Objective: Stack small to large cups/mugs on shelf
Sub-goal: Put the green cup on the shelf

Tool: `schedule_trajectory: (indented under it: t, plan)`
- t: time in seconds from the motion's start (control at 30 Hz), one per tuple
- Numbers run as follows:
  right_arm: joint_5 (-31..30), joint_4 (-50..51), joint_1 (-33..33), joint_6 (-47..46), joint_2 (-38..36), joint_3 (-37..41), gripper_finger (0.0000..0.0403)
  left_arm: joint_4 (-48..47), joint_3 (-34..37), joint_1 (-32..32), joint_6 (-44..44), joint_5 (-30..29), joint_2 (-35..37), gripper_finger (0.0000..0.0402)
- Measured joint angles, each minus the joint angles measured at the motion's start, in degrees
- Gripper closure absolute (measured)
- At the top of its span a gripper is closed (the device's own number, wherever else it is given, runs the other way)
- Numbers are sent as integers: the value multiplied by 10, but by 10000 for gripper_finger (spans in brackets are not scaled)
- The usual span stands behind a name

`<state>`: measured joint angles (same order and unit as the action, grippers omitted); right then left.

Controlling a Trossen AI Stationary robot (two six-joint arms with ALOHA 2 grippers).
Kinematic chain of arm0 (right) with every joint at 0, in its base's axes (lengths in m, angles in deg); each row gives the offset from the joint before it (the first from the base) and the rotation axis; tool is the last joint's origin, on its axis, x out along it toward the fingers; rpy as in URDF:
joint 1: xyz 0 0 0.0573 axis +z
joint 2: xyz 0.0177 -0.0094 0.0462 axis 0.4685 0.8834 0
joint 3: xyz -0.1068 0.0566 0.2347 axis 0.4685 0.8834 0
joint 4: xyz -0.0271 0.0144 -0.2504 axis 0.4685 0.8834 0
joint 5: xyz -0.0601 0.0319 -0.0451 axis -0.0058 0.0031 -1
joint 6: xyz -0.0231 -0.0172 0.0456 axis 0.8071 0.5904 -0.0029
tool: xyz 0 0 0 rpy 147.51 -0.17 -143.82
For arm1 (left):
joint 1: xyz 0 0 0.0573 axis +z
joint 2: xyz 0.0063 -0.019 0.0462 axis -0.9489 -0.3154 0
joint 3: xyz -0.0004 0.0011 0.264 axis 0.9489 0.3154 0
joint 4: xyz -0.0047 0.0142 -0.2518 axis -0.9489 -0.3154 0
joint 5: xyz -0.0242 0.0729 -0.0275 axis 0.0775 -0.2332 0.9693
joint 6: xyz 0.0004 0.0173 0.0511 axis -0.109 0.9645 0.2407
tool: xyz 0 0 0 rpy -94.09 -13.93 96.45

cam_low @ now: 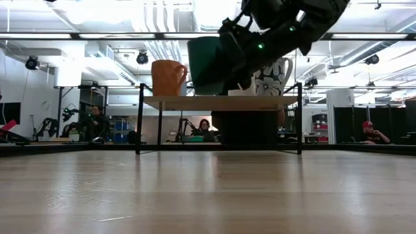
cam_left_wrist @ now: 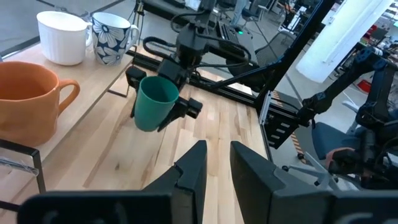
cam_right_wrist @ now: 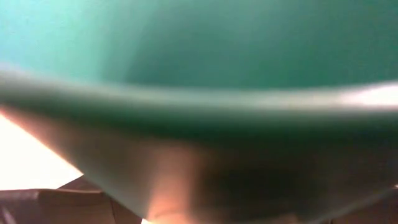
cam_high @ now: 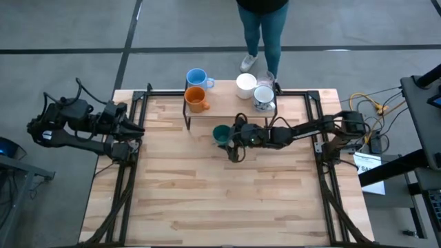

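A dark green cup [cam_high: 220, 133] [cam_left_wrist: 154, 106] hangs tilted in the air in front of the shelf [cam_low: 221, 102], about level with its plank, with my right gripper [cam_high: 229, 136] shut on it. The cup fills the right wrist view [cam_right_wrist: 199, 37]. On the shelf stand an orange mug [cam_high: 196, 100] at the left, a white mug [cam_high: 246, 84] and a flowered mug [cam_high: 264, 97] at the right. A light blue mug [cam_high: 196, 78] shows behind the orange one. My left gripper [cam_left_wrist: 217, 165] waits at the table's left edge, open by a narrow gap. My right gripper pinches the green cup between its two fingers [cam_left_wrist: 186, 107], one on each outer side of the cup's wall [cam_left_wrist: 169, 107]. It comes from the table's right, slanting a little downward. The cup is lifted clear of the table and tilted, its mouth up.
A person [cam_high: 263, 31] stands just beyond the table's far edge, behind the shelf. Black frame rails [cam_high: 131, 172] run along the left and right sides of the table. The wide wooden tabletop [cam_high: 220, 200] stretches in front of the shelf.
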<state>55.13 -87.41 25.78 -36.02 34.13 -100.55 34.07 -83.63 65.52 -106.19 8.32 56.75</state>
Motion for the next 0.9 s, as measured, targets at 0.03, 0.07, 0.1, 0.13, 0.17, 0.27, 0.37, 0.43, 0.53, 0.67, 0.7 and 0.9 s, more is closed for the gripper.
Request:
schedule_trajectory:
  t: [0.03, 0.07, 0.1, 0.13, 0.17, 0.27, 0.37, 0.43, 0.53, 0.67, 0.7, 0.9]
  plan:
    - [0, 0, -2, 1, 0, -6, 117, 0, 0, 0, 0, 0, 1, 345]
    - [-1, 2, -3, 0, -1, -9, 117, 0, 0, 0, 0, 0, 2, 345]
    - [-8, 11, -5, -2, -2, -13, 117, 0, 0, 0, 0, 0, 2, 345]
    - [-19, 18, -7, -4, -3, -20, 117, 0, 0, 0, 0, 0, 2, 345]
    - [-27, 21, -8, -4, -3, -27, 117, 0, 0, 0, 0, 0, 2, 345]
    - [-45, 31, -14, -5, -3, -45, 117, 0, 0, 0, 0, 0, 1, 345]
    - [-48, 33, -24, -21, -3, -61, 117, 0, 0, 0, 0, 0, 1, 345]
    - [-62, 45, -28, -28, -3, -72, 117, 0, 0, 0, 0, 0, 0, 345]
    - [-103, 66, -31, -30, -3, -85, 117, 0, 0, 0, 0, 0, -1, 345]
    - [-141, 79, -33, -49, -3, -97, 117, 0, 0, 0, 0, 0, -2, 345]
    - [-147, 82, -33, -55, -3, -99, 117, 0, 0, 0, 0, 0, -3, 345]
    - [-193, 100, -34, -93, -2, -100, 117, 0, 0, 0, 0, 0, -7, 345]
